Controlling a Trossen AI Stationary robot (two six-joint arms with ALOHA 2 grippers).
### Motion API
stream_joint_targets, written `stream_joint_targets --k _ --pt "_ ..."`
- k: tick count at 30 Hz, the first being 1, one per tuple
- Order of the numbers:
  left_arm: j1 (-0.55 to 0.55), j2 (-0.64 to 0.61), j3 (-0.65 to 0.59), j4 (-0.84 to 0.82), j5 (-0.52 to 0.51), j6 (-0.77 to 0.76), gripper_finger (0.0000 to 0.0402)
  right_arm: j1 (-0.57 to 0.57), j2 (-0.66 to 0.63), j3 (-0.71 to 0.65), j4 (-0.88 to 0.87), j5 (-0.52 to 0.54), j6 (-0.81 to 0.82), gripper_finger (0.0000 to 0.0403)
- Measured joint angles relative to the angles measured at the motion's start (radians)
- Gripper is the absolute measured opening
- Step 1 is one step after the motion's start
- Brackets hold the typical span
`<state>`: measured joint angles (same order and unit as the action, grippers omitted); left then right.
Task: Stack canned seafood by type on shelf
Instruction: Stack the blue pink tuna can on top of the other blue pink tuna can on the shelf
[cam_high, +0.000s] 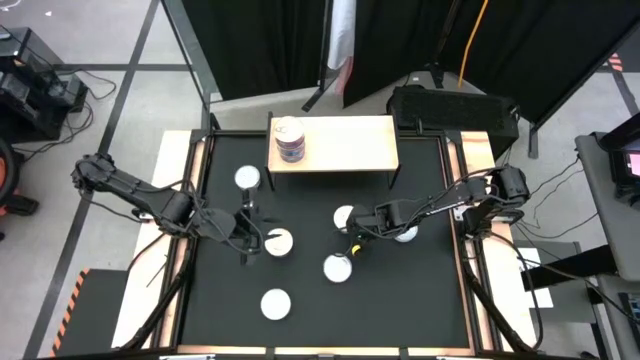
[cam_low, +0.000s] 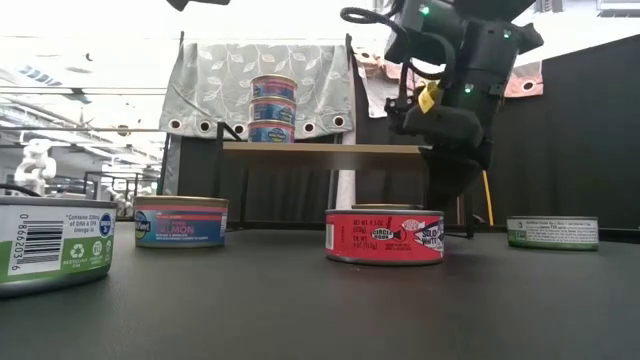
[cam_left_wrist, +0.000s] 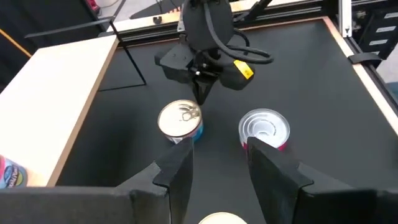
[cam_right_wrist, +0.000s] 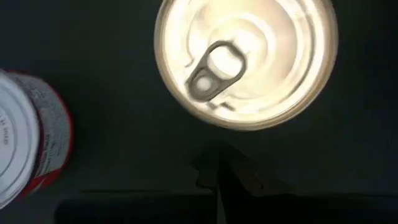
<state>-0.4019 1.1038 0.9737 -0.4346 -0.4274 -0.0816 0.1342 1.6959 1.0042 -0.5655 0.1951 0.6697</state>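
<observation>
The shelf (cam_high: 345, 143) stands at the table's far edge, with a stack of three blue-purple tins (cam_high: 288, 140) on its left end, also seen in the low view (cam_low: 273, 108). Several tins lie loose on the black mat. My left gripper (cam_high: 250, 236) is open and low over the mat. One pale-lidded tin (cam_left_wrist: 221, 219) lies just below and between its fingers, and I see no touch. My right gripper (cam_left_wrist: 202, 99) is shut and points down beside a blue-sided pull-tab tin (cam_right_wrist: 245, 62), with a red tin (cam_left_wrist: 264, 129) close by.
Other tins sit at the mat's left far part (cam_high: 247, 178), near middle (cam_high: 276, 303) and right (cam_high: 405, 232). The low view shows a green-white tin (cam_low: 50, 245), a salmon tin (cam_low: 180, 220) and a green one (cam_low: 552, 232). The shelf's right part (cam_high: 365, 140) is bare.
</observation>
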Motion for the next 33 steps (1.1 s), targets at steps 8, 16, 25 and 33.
stream_joint_targets --k 8,16,25,33 --pt "-0.007 0.000 0.000 0.003 0.000 -0.016 0.0152 0.028 -0.050 0.001 0.044 0.017 0.024 0.0000" --pt "-0.007 0.000 0.000 0.005 0.000 -0.013 0.0152 -0.015 -0.052 0.001 0.043 0.043 0.010 0.0000" --pt "-0.007 0.000 0.000 -0.001 -0.001 -0.014 0.0152 -0.033 -0.023 0.001 0.037 0.039 0.001 0.0000" --pt "-0.007 0.000 0.000 -0.001 -0.001 -0.014 0.0152 0.012 -0.024 0.003 -0.008 0.048 0.050 0.0000"
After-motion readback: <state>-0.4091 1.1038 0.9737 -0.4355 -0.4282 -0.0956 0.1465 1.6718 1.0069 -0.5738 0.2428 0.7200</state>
